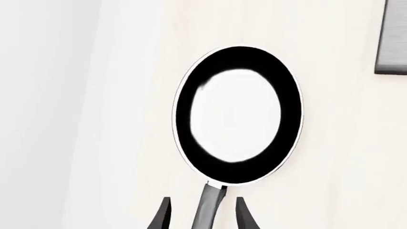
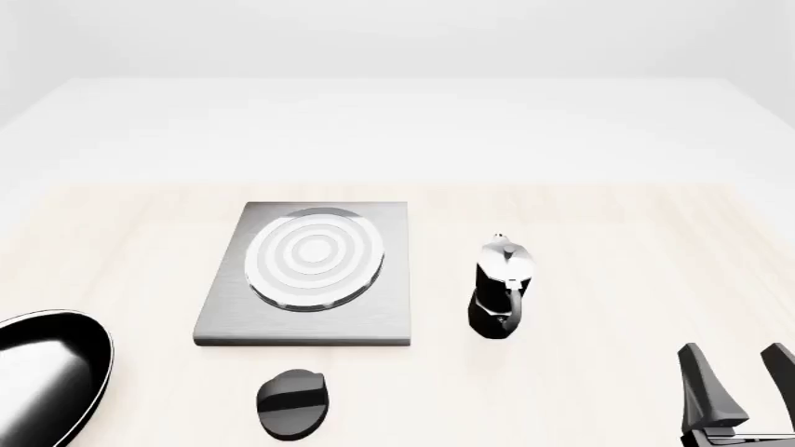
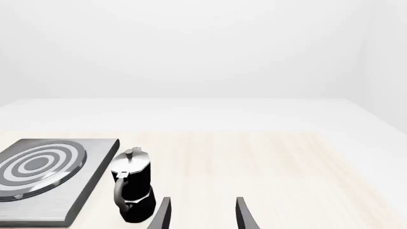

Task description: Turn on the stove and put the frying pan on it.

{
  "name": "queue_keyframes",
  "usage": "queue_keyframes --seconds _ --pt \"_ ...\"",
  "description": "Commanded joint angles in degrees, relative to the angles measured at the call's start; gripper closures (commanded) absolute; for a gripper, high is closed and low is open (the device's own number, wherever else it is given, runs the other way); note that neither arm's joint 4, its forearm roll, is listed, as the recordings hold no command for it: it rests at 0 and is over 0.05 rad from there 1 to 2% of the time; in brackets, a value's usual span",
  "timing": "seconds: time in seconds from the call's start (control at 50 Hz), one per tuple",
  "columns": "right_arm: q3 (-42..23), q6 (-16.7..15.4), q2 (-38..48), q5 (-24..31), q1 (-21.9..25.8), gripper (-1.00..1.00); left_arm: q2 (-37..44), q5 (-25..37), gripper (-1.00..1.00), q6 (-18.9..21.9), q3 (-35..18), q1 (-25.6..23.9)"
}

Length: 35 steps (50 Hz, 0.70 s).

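We note the left claw (image 1: 203,217) with its two dark fingers spread apart, one on each side of the frying pan's handle (image 1: 210,205); a gap shows between each finger and the handle, so nothing is gripped. Just past the fingertips lies the frying pan (image 1: 238,114), round and black with a pale shiny inside, flat on the light wooden table (image 1: 343,157). In the front view the pan (image 2: 44,372) sits at the near left edge of the table, partly cut off by the frame, well apart from the stove (image 2: 304,275). The right claw (image 2: 742,391) hovers at the near right, fingers likewise parted and holding nothing (both tips clear in its own wrist view (image 3: 203,217)). The stove is a grey slab in the middle of the table with a ringed burner (image 2: 315,256), nothing on it. Its black oval knob (image 2: 290,402) lies on the table just in front of the slab. A small coffee pot (image 2: 501,287) stands upright just to the right of the stove.
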Motion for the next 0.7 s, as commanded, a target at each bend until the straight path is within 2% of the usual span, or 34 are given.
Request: queue_keyframes --seconds 0.02,0.24,0.7 --pt "0.0 0.0 0.0 0.0 0.0 -1.00 1.6 -2.1 -1.00 1.1 1.7 1.1" --pt "0.0 0.0 0.0 0.0 0.0 -1.00 2.2 -2.1 -1.00 2.6 3.1 2.0" --pt "0.0 0.0 0.0 0.0 0.0 -1.00 8.5 -11.9 -1.00 5.8 8.0 5.3"
